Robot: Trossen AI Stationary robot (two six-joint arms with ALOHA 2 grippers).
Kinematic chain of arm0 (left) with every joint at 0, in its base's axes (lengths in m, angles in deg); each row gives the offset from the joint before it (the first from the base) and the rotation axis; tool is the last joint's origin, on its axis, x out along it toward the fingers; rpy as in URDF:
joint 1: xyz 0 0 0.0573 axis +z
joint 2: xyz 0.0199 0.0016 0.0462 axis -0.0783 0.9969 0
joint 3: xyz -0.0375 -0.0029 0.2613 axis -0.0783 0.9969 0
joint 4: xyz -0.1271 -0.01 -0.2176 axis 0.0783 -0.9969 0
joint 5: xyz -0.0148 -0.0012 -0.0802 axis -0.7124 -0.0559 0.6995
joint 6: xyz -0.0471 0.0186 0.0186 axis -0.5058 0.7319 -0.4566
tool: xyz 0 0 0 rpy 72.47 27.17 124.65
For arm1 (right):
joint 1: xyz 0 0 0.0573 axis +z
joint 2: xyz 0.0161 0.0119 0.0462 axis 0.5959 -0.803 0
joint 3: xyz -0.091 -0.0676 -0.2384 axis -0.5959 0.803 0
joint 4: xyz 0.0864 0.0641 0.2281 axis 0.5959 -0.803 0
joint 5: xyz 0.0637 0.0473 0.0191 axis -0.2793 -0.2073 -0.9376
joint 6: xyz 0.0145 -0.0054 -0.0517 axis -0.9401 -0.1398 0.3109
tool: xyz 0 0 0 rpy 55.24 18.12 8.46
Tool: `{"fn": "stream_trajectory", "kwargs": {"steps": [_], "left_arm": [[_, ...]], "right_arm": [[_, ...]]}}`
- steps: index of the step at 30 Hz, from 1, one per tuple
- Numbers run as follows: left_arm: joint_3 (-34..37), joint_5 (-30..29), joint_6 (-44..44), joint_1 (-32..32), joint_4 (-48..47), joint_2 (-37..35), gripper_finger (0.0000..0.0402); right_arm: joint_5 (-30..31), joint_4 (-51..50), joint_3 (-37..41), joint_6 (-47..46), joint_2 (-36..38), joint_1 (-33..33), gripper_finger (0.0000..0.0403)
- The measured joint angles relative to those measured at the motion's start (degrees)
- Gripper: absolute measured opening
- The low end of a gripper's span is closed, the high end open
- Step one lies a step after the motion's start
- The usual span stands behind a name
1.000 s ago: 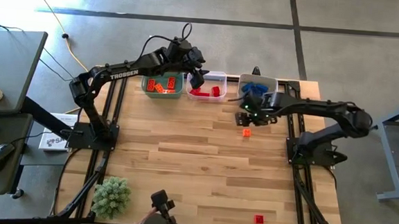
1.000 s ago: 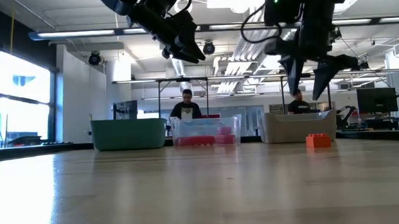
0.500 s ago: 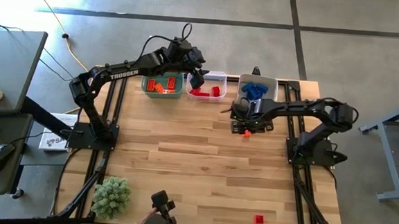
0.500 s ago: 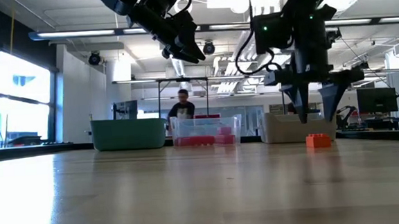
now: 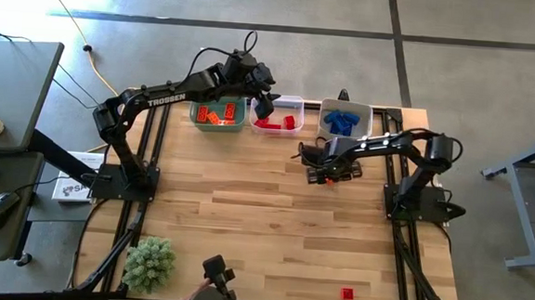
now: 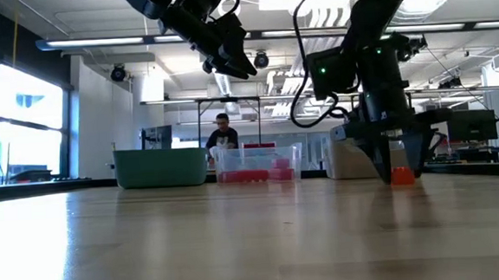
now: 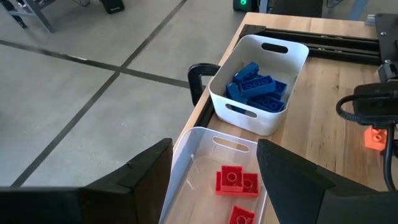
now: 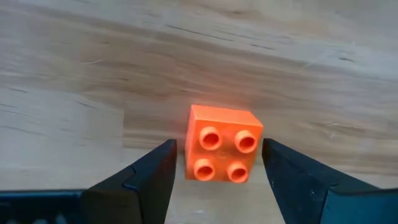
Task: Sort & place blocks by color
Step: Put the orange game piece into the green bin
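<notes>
An orange block (image 8: 222, 151) lies studs up on the wooden table (image 5: 272, 225), in front of the white bin. My right gripper (image 6: 399, 170) points straight down over it and is open. Its two fingers (image 8: 149, 180) stand on either side of the block with a small gap on each side. In the high view my right gripper (image 5: 329, 175) hides most of the block. My left gripper (image 5: 266, 103) hangs open and holds nothing, high above the clear bin (image 7: 217, 186) of red blocks. A lone red block (image 5: 347, 293) lies near the table's front right.
Three bins stand in a row at the far edge: a green one (image 5: 218, 115) with orange blocks, the clear one (image 5: 277, 116) with red blocks, a white one (image 5: 346, 118) with blue blocks. A green spiky ball (image 5: 149, 262) sits at the near left. A person shows beyond the table.
My right gripper has come down toward the table and a little toward its near left, tipping until it points straight down. Its fingers now stand on either side of the orange block, which has stayed where it was.
</notes>
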State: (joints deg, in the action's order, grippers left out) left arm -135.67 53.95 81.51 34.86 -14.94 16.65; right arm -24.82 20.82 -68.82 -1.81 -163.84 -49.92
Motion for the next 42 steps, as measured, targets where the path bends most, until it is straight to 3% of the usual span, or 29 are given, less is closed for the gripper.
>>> {"fn": "stream_trajectory", "kwargs": {"steps": [4, 9, 18, 25, 33, 38, 42], "left_arm": [[0.0, 0.0, 0.0, 0.0, 0.0, 0.0, 0.0225], [0.0, 0.0, -0.5, 0.0, -0.2, 0.0, 0.0225], [0.0, 2.2, -4.6, 0.0, -4.9, 0.0, 0.0225], [0.0, 6.5, -11.4, 0.0, -12.8, 0.0, 0.0225], [0.0, 13.5, -19.9, 0.0, -18.2, 0.0, 0.0225], [0.0, 21.3, -25.8, -0.5, -18.5, 0.0, 0.0225], [0.0, 22.8, -28.6, -1.9, -18.6, 0.0, 0.0225]], "right_arm": [[-0.9, 0.8, -0.1, 1.0, -0.4, 0.0, 0.0195], [-2.2, 1.5, -0.2, 2.6, -0.5, 0.0, 0.0113], [-8.4, 2.1, -3.8, 9.8, -0.8, 0.1, 0.0111], [-7.8, 2.5, -10.5, 11.5, -0.8, 3.4, 0.0111], [-1.0, 2.4, -19.0, 14.8, -0.7, 7.9, 0.0111], [6.3, 2.3, -23.8, 24.2, -0.7, 9.1, 0.0111], [12.4, 2.2, -26.2, 31.7, -0.7, 9.6, 0.0111]]}}
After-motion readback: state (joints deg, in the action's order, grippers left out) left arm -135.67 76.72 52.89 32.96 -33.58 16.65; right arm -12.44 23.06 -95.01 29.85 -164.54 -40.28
